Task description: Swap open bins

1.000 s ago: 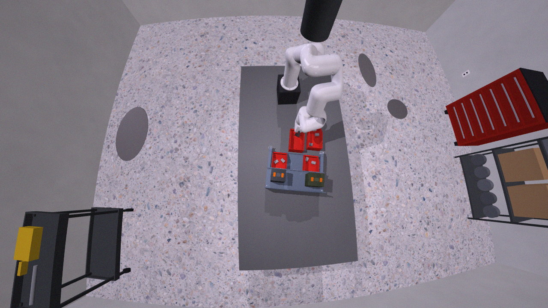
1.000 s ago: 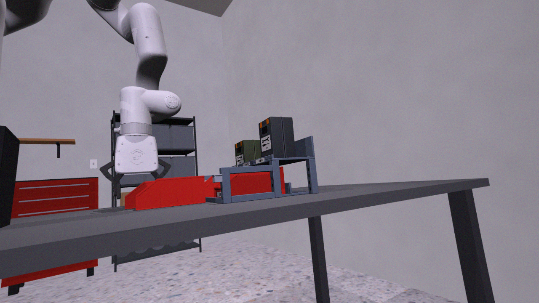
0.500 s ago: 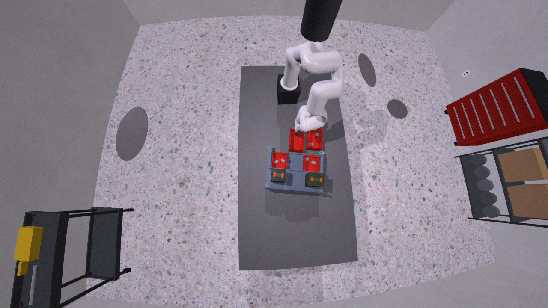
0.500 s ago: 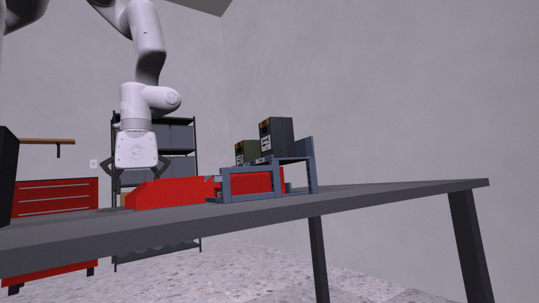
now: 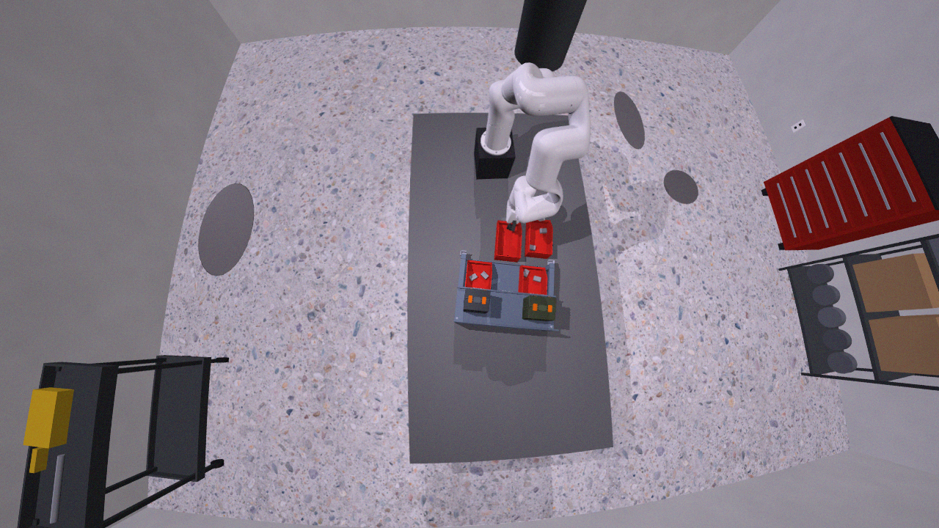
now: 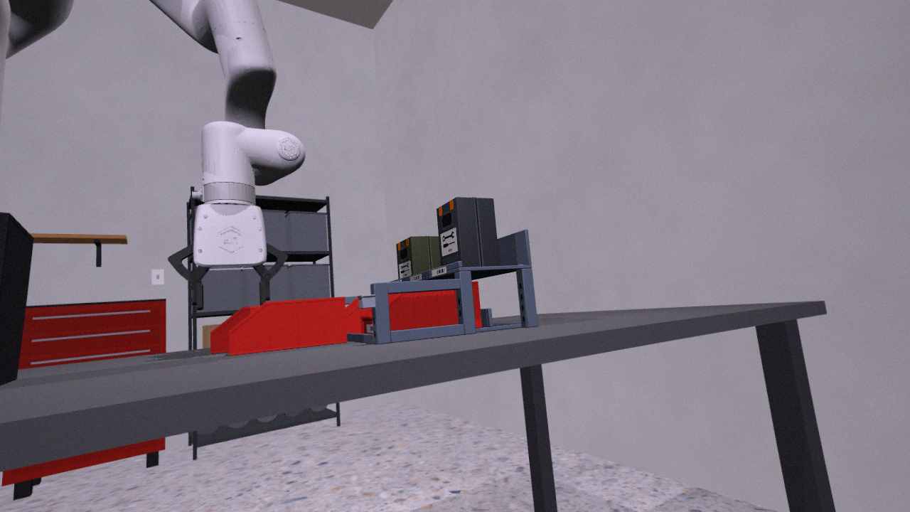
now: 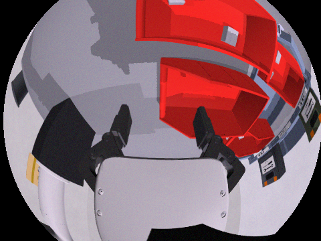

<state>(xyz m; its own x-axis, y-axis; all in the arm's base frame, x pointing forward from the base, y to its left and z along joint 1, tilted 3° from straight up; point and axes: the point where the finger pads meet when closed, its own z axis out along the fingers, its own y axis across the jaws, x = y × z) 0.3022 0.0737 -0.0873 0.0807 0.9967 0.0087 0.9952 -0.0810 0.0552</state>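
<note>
Two red open bins stand side by side on the table in front of the blue-grey shelf [image 5: 505, 289]. The empty bin [image 5: 508, 239] is the left one in the overhead view, and the bin with grey parts [image 5: 538, 237] is to its right. In the wrist view the empty bin [image 7: 214, 103] is the lower one and the bin with parts [image 7: 205, 18] is above it. My gripper [image 6: 227, 296] is open and empty, just above the empty bin's [image 6: 286, 324] low front end. One finger shows over that bin's front edge in the wrist view [image 7: 162, 127]. The shelf's middle place [image 5: 505, 276] holds no bin.
Two more red bins with parts [image 5: 479, 274] [image 5: 532, 279] stand in the shelf's outer places. A dark grey box [image 5: 475, 301] and a green box [image 5: 539, 306] stand on the shelf's top board. The arm's black base block [image 5: 494, 160] stands behind the bins.
</note>
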